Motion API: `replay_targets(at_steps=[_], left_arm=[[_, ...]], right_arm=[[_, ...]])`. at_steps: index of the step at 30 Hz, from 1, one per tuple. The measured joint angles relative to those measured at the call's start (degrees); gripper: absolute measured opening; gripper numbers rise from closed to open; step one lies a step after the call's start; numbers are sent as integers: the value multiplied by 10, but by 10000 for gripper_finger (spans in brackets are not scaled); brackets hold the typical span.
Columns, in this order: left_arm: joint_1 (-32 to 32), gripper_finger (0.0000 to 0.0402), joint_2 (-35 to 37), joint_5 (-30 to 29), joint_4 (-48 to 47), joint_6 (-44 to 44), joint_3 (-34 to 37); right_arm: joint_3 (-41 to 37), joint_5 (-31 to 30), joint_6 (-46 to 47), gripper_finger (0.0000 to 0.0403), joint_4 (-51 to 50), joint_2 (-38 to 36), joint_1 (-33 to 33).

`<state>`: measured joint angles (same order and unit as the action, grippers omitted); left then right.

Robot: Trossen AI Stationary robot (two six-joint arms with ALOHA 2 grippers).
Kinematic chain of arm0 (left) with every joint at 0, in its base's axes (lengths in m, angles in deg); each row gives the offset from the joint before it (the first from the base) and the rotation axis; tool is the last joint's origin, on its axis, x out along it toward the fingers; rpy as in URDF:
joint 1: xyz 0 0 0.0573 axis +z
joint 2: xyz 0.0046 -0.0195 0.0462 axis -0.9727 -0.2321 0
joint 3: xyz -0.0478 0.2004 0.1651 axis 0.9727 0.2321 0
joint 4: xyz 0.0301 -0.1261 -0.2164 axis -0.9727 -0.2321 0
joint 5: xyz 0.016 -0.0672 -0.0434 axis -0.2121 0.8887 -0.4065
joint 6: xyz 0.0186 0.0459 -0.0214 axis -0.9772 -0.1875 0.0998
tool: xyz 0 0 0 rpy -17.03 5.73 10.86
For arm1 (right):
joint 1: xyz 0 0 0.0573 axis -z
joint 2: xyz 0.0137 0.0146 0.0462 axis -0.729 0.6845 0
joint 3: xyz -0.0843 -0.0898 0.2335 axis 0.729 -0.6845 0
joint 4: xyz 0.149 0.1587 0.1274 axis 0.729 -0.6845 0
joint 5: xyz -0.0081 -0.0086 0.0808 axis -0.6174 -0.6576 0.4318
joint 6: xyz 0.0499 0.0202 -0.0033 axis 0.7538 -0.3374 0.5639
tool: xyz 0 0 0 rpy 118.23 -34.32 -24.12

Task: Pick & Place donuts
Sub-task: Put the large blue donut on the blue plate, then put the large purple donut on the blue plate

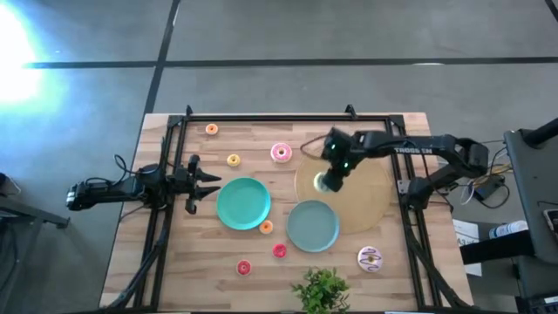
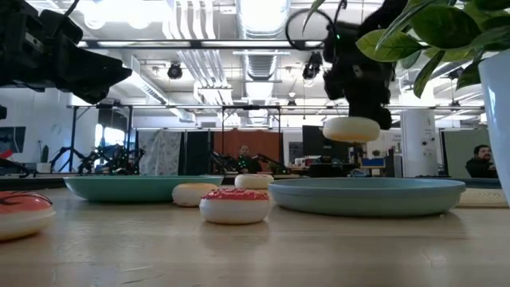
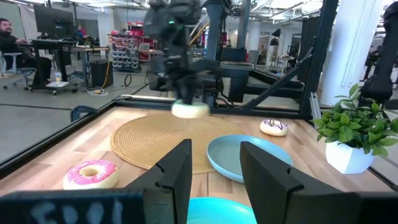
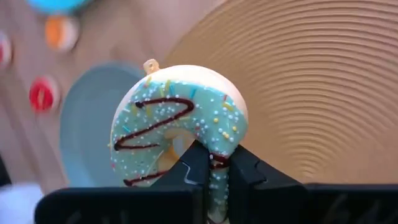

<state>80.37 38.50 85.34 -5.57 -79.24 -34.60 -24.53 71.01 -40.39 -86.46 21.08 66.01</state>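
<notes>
My right gripper is shut on the green iced donut and hangs over the near-left part of the tan woven mat, just beyond the grey-blue plate. In the low view the donut floats above that plate. My left gripper waits open at the left rim of the teal plate. The pink donut lies flat on the table by the mat's far-left edge. The white-purple donut lies near the table's near right corner. My right gripper pinches the green donut's ring wall, one finger in the hole and the other outside. The fingers come from above, pointing down. The donut is lifted clear and sits about level below them.
Tiny donuts lie scattered on the wood: orange, yellow, orange, red and red. A potted plant stands at the near edge. A black frame borders the table.
</notes>
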Motion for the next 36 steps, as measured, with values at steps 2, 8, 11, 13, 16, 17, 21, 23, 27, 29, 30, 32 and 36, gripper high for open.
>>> replay_targets(at_steps=[2, 8, 11, 13, 16, 17, 21, 23, 27, 29, 30, 32, 36], left_arm=[[0, 110, 0, 0, 0, 0, 0], [0, 110, 0, 0, 0, 0, 0], [0, 110, 0, 0, 0, 0, 0], [0, 110, 0, 0, 0, 0, 0], [0, 110, 0, 0, 0, 0, 0], [0, 110, 0, 0, 0, 0, 0], [0, 110, 0, 0, 0, 0, 0], [0, 110, 0, 0, 0, 0, 0], [0, 110, 0, 0, 0, 0, 0], [0, 110, 0, 0, 0, 0, 0], [0, 110, 0, 0, 0, 0, 0], [0, 110, 0, 0, 0, 0, 0], [0, 110, 0, 0, 0, 0, 0]], right_arm=[[11, -5, -15, 16, 5, 17, -42], [36, -33, -37, 16, 10, 92, -129], [55, -33, -50, 19, 15, 132, -156], [70, -31, -65, 25, 14, 158, -172], [98, -32, -74, 37, 15, 190, -186], [108, -32, -74, 41, 16, 197, -188], [134, -57, -64, 66, 14, 213, -194], [138, -62, -63, 85, 8, 216, -195], [138, -88, -60, 131, -10, 216, -196], [136, -130, -53, 155, -35, 215, -197], [136, -144, -45, 166, -42, 213, -197], [138, -158, -41, 185, -49, 207, -197], [142, -160, -56, 213, -59, 191, -199]])
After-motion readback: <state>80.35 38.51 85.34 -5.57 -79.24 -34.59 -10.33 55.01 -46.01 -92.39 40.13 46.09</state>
